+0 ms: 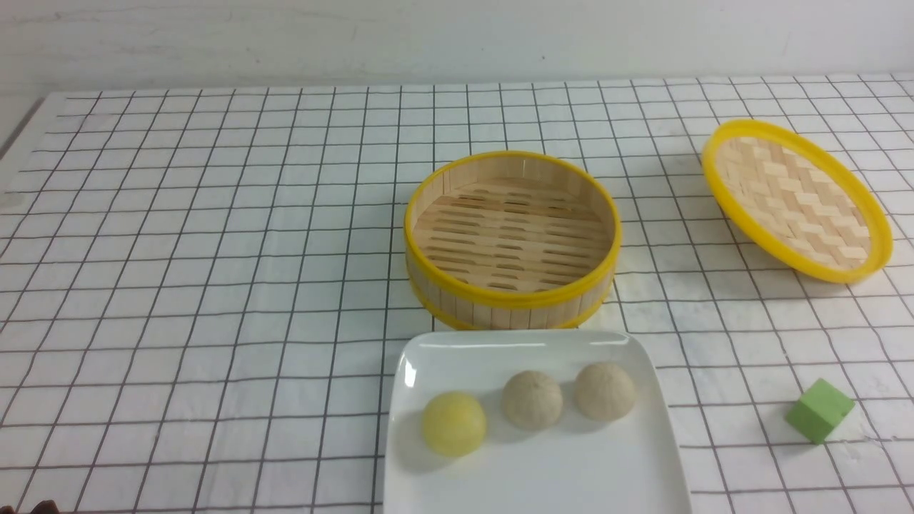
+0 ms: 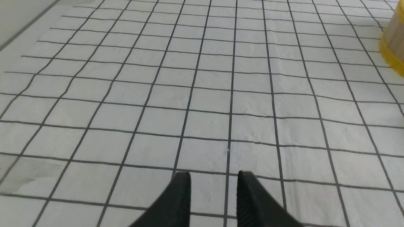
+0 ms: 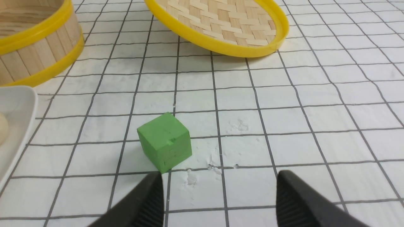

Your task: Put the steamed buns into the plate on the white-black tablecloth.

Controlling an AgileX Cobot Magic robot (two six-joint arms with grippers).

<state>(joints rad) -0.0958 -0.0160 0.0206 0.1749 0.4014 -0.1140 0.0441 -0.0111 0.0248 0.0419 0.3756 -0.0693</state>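
Three steamed buns lie in a row on the white plate (image 1: 535,485) at the near middle of the white-black tablecloth (image 1: 214,285): a yellow bun (image 1: 454,423) and two beige buns (image 1: 532,400) (image 1: 604,390). Neither gripper shows in the front view. In the left wrist view my left gripper (image 2: 213,176) is empty over bare cloth, its jaws a small way apart. In the right wrist view my right gripper (image 3: 217,179) is wide open and empty just short of a green cube (image 3: 164,142). The plate's edge (image 3: 15,126) shows there with a sliver of a beige bun (image 3: 2,129).
An empty bamboo steamer basket (image 1: 511,239) stands just behind the plate. Its woven lid (image 1: 796,200) lies tilted at the far right. The green cube (image 1: 820,410) sits right of the plate. The basket's edge (image 2: 394,44) shows in the left wrist view.
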